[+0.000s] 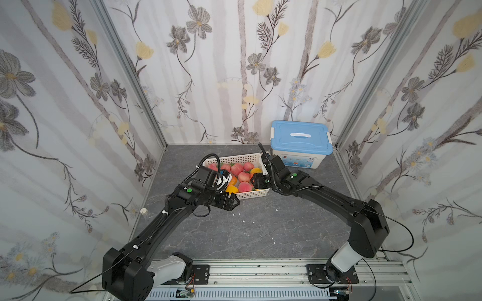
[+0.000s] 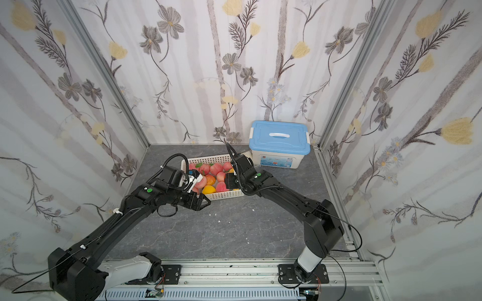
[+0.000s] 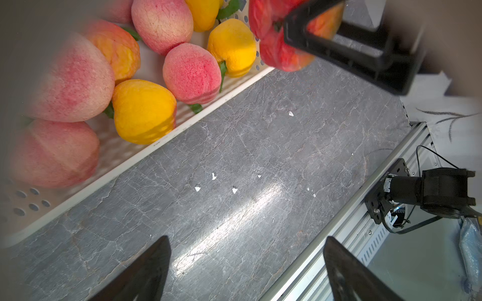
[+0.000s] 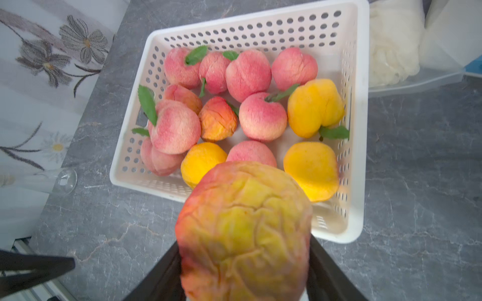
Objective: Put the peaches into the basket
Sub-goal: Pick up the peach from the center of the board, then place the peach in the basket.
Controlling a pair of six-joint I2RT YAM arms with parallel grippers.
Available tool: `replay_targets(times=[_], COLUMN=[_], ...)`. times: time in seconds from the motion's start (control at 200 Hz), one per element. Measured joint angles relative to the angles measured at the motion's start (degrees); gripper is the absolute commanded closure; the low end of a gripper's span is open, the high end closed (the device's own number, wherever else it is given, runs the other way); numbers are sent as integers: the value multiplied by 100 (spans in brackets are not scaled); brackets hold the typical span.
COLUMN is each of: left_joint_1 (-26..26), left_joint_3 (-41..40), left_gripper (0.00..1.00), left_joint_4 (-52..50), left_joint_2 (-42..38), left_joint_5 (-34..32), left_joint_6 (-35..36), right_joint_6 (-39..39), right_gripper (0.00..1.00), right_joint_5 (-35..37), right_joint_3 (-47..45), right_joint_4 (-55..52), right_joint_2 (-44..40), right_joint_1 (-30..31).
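Looking across both top views, we find the basket (image 1: 234, 158) just below the centre of the frame, standing on the grey table (image 1: 260, 229). The peaches (image 1: 243, 176) lie piled inside it, some pink and some yellow. Our right pincer (image 4: 247, 265) pinches a wrinkled peach (image 4: 245, 221), red and yellow, and the right wrist view shows it raised over the basket's rim, above the fruit lying inside. In a top view this pincer (image 1: 258, 181) sits over the right end of the basket.

Our left pincer (image 3: 246, 242) stands spread wide with nothing between its fingers, over bare table. In a top view it (image 1: 229, 202) lies just below the basket's lower edge. A few white flecks (image 3: 214, 176) dot the table below the basket. A white box with a blue lid (image 1: 301, 138) stands to the upper right of the basket, against the back wall.
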Motion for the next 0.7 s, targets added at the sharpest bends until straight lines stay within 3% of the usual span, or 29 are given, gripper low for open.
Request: replay_targets(times=[0.699], left_joint_1=[42], left_joint_3=[0], left_gripper=[7], left_joint_4=[0], left_joint_2=[-20], left_joint_5=[-17], left_joint_6=[0], right_joint_6=[-708], right_gripper=[35], right_joint_5=[839], right_joint_3=[3309], right_joint_4=[-612], right_joint_2=[2730], right_joint_1=[-570])
